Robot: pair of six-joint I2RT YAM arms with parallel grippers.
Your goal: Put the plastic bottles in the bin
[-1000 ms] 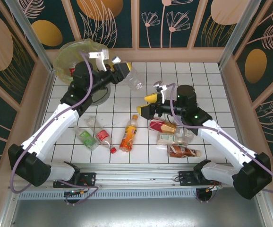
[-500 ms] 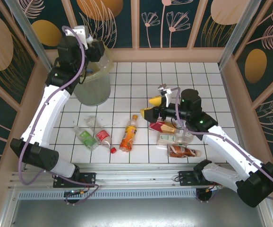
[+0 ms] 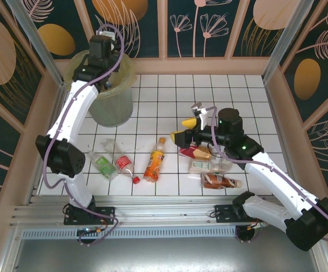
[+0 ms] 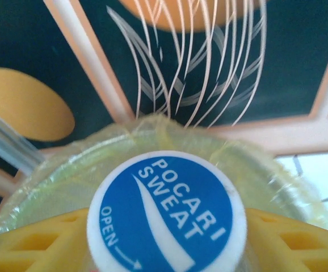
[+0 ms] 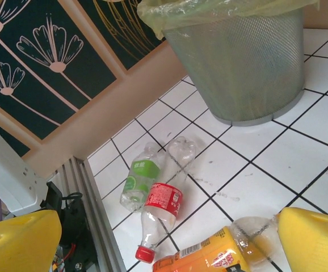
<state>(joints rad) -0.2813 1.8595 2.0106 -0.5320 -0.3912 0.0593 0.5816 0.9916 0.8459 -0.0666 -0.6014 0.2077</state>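
Bottles (image 3: pixel 154 161), roughly seven, lie on the tiles (image 3: pixel 238 96) around six o'clock, not yet binned. Left gripper (image 4: pixel 164 243) clasps a blue-capped bottle (image 4: pixel 167 209) over the bin (image 3: pixel 113 107) at eleven o'clock. Right gripper (image 3: pixel 184 129) hangs open.

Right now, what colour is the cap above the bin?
Blue cap, white lettering; left wrist view shows it best.

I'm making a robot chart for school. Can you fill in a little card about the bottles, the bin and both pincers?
left pincer: shut on the blue-capped bottle, over the bin
right pincer: open, holding nothing, above the red-and-yellow bottle
bin lining: yellow-green bag
lying on the tiles, left side: green-label bottle, red-label bottle, orange bottle
lying on the tiles, right side: red-and-yellow bottle, white-label bottle, red-brown bottle
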